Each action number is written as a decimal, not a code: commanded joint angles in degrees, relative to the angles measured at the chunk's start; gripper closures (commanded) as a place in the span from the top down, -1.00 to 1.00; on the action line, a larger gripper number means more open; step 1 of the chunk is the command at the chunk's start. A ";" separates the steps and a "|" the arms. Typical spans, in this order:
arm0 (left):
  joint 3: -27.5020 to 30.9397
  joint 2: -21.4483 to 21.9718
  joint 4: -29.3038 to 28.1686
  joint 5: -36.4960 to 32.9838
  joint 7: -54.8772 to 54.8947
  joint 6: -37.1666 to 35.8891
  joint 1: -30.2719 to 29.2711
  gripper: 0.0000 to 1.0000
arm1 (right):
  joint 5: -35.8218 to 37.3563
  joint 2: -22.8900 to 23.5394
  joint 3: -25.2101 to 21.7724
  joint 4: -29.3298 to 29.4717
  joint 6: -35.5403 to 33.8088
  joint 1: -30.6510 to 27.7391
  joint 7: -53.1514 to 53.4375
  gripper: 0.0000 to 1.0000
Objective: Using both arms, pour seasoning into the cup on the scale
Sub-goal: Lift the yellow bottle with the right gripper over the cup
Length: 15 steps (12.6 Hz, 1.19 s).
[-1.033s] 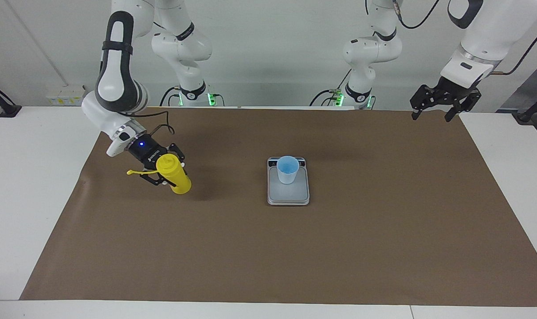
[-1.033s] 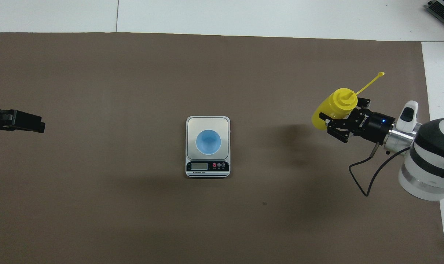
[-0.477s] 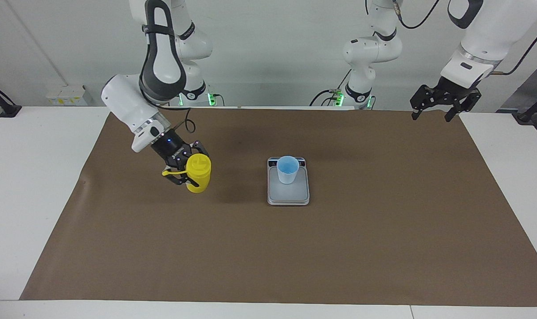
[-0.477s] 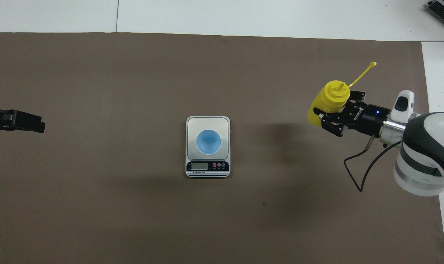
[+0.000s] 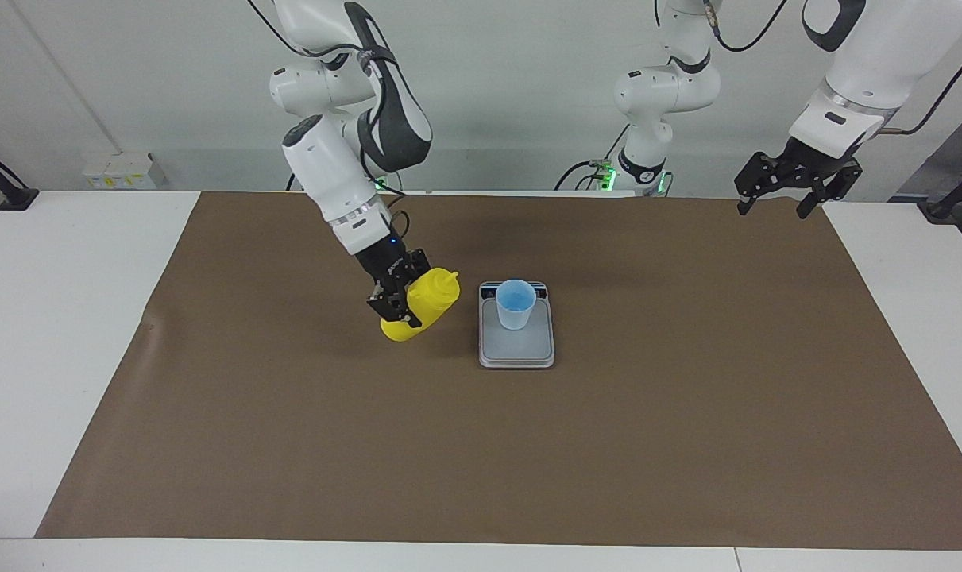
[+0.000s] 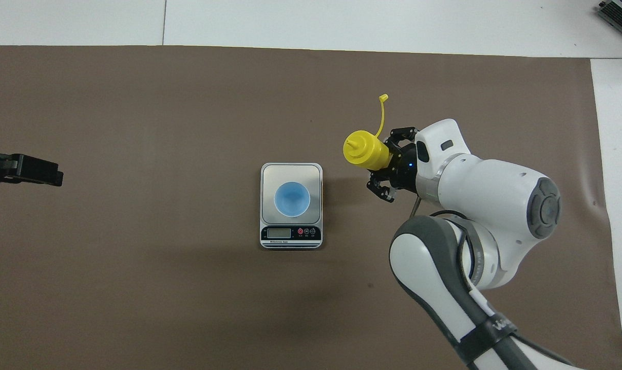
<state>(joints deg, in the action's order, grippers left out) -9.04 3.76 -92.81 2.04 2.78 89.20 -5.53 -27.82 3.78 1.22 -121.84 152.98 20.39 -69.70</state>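
Now seasoning bottle (image 5: 419,312) tilted beside scale (image 5: 517,349), apart

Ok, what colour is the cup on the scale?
Light blue; the cup shows best in the overhead view.

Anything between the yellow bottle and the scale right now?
Nothing: only bare brown mat separates the yellow bottle from the scale, clearest in the overhead view.

A large brown paper-like mat (image 5: 687,445) (image 6: 136,308) covers most of the white table (image 5: 44,318) (image 6: 341,20), with bare white margins around it. A white wall socket strip (image 5: 119,171) with yellow labels sits against the pale wall at the right arm's end. A grey slatted device corner (image 6: 621,13) shows at the table's edge.
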 commanded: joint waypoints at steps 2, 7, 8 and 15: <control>-0.28 1.77 -2.03 0.68 0.39 0.28 -0.80 1.00 | 19.24 1.05 -0.08 1.51 -0.92 3.41 15.44 -0.61; -0.28 1.77 -2.03 0.68 0.39 0.28 -0.80 1.00 | 37.38 4.57 -0.07 4.15 -3.12 5.98 23.56 -0.91; -0.28 1.77 -2.03 0.68 0.39 0.28 -0.80 1.00 | 40.18 4.74 0.01 4.41 -3.74 5.98 23.56 -1.00; -0.28 1.77 -2.03 0.68 0.39 0.28 -0.80 1.00 | 63.90 5.36 0.01 7.31 -10.76 8.44 23.65 -1.00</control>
<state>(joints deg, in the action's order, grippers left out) -9.04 3.76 -92.81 2.04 2.78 89.20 -5.53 29.91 8.82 1.24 -116.98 145.61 28.18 -46.73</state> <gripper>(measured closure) 0.000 0.537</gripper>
